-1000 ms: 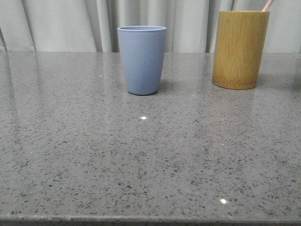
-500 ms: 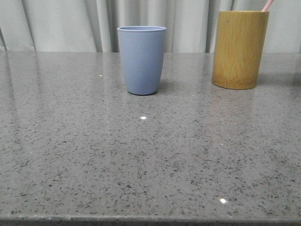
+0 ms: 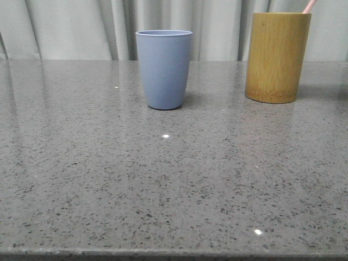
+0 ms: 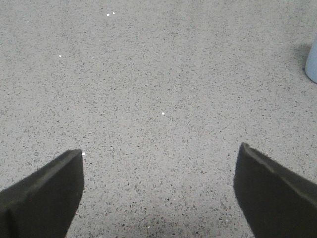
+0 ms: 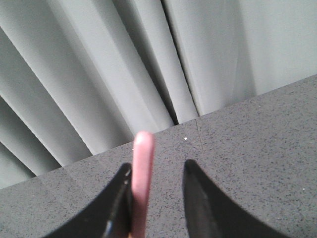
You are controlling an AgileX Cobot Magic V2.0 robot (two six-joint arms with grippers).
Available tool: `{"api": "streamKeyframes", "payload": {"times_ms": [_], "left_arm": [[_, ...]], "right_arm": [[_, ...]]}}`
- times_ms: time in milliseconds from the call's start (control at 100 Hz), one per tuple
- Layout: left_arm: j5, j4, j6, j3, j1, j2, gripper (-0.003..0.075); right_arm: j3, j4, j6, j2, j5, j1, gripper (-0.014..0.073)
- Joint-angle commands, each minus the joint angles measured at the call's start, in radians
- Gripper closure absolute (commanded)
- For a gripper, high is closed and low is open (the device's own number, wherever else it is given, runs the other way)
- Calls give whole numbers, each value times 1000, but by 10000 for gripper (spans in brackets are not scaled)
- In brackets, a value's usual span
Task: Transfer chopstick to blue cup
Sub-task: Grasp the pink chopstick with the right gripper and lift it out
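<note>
1. Table point(image 3: 163, 185): grey speckled stone, glossy, with pale curtain point(image 3: 76, 27) folds behind it.
2. Bamboo cylinder point(image 3: 277, 57): tall, tan, upright at far right of the table, well apart from the blue cup.
3. Blue cup point(image 3: 163, 69): matte grey-blue tumbler, upright near far centre, mouth open; I can't see into it from the front view. Its edge also clips into the left wrist view point(image 4: 312, 62).
4. Left pincer point(image 4: 161, 173): jaws spread wide, nothing between them, looking down on bare table, blue cup off to its side.
5. Right pincer point(image 5: 157, 198): jaws apart with the chopstick between them, the stick lying against one finger point(image 5: 119, 208) and a clear gap to the other (so not clamped, or not yet as far as I can tell).
6. Chopstick point(image 5: 142, 183): thin, pale pink, rounded tip, long axis roughly upright, running along the fingers. In the front view its tip point(image 3: 309, 6) pokes out of the bamboo cylinder, leaning slightly.
7. Key relation: the stick already sits inside the right pincer's gap, so the right arm is the nearer one; next I'd expect it to close, then lift straight along the stick's axis.
</note>
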Motion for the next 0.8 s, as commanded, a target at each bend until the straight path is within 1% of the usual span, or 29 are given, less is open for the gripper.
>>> {"api": "streamKeyframes", "payload": {"times_ms": [0,210,330,500,710,790], "left_arm": [[-76,2,-10,-24,5,2,122],[-76,7,-10,-24,5,2,122],[-76,12,-10,-24,5,2,121],[-76,14,-10,-24,5,2,121],[-76,14,-10,-24,5,2,121],[-76,14,-10,-24,5,2,121]], "right_arm": [[-38,-8,12,-32,-66,-1,422],[-38,-8,54,-32,-66,-1,562],[-44,-9,62,-32,-65,-1,610],[-99,-36,62,-40,-18,-1,622],[-263,-122,62,-43,164,-1,622],[-344,-176,61,-43,239,-1,622]]}}
